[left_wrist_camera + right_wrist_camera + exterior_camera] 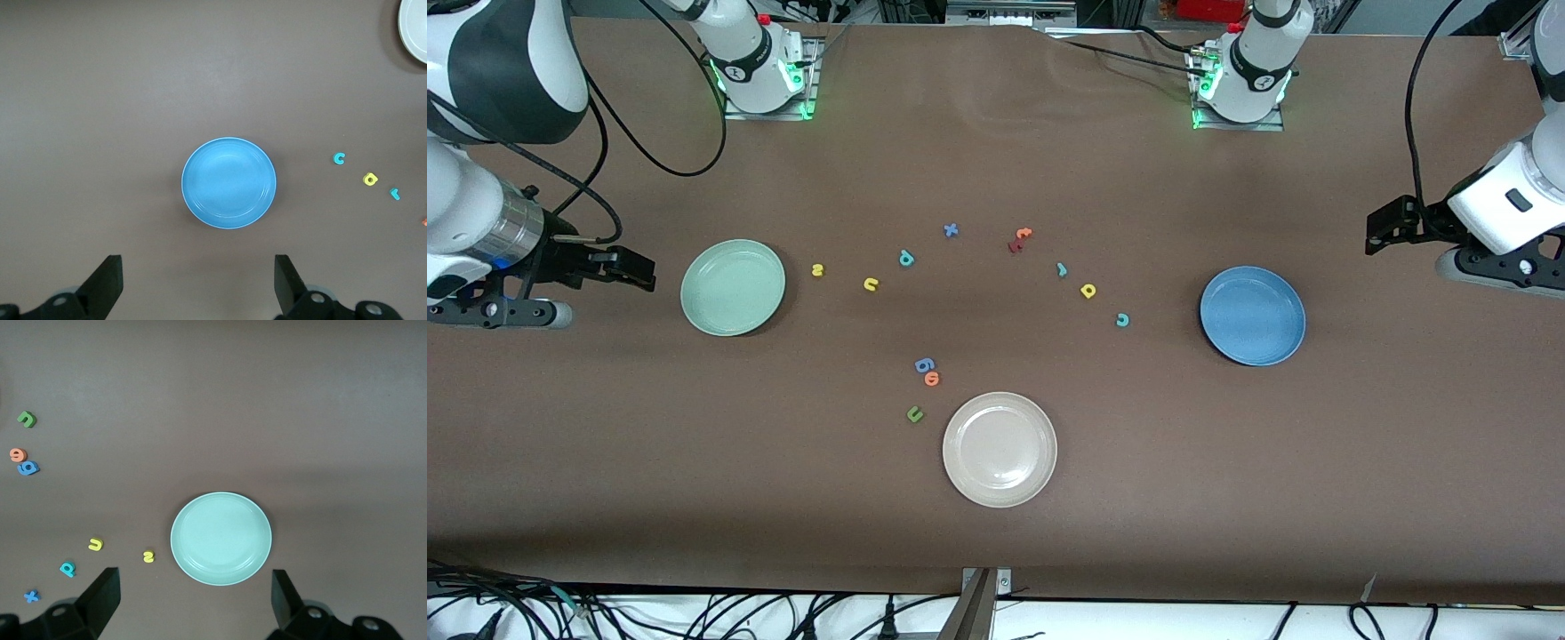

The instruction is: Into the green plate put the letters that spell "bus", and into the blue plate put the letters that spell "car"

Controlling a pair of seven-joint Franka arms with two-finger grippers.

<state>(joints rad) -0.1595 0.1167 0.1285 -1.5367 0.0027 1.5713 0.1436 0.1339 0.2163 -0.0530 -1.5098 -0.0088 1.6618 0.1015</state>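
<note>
Plates sit empty: green plate (732,287) beside spread right pincer (633,269), blue plate (1252,316) beside spread left pincer (1385,232), so each arm serves one.

Matt brown covering on the surface (996,551), faintly creased near the bases; smooth, softly glossy green plate (733,287) and blue plate (1252,316); matt black plastic jaws.

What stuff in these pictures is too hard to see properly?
- Dark red letter, front view: too small to read, and the orange t touches it.
- Cream-white plate, left wrist view: cut off by the picture's edge.
- An orange letter, left wrist view: only a sliver at the edge.
</note>
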